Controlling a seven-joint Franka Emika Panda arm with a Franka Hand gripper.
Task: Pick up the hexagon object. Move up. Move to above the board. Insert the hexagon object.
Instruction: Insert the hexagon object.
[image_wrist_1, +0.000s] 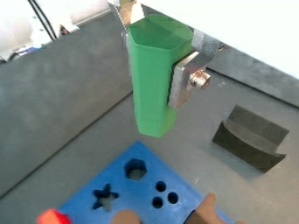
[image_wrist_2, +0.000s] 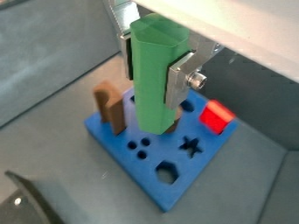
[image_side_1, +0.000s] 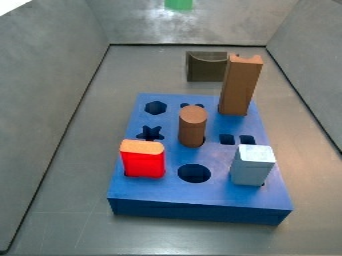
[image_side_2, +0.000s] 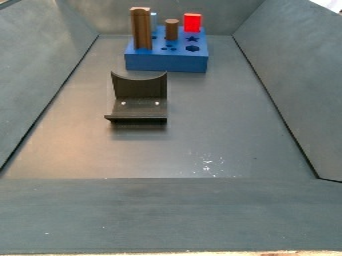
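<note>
High above the grey floor, clear of everything on it, hangs the claw (image_wrist_2: 156, 70), clamped on the hexagon object (image_wrist_2: 158, 77); silver finger plate (image_wrist_2: 181, 79) pressed flat against one face in both wrist views, peg upright, lower end free and well above the board (image_wrist_2: 176, 166). In a wrist view, hangs beside the board (image_wrist_1: 135, 188) rather than over it, with the dark grey arch block (image_wrist_1: 251, 136) off to one side on the floor; so, by judgement, carry toward the board under way, lift done, insertion not begun.

In a side view, lies the hexagonal hole (image_side_1: 156, 106) at the far corner of the board (image_side_1: 201, 205), near the star hole (image_side_1: 150, 131), with the brown cylinder (image_side_1: 193, 127) just beside and the tall brown block (image_side_1: 241, 84) further along; red cube (image_side_1: 142, 158) and pale cube (image_side_1: 251, 165) at the near end; claw itself out of frame there.

To do this well: travel level at present height, above the tall brown block's top; stop only with the peg's axis straight over the hexagonal hole; square the peg's flats to the hole's sides before descending, since a twist would likely jam at the rim; lower slowly and vertically, keeping clear of the brown cylinder; release only once seated. Cannot tell current twist error from these views.
</note>
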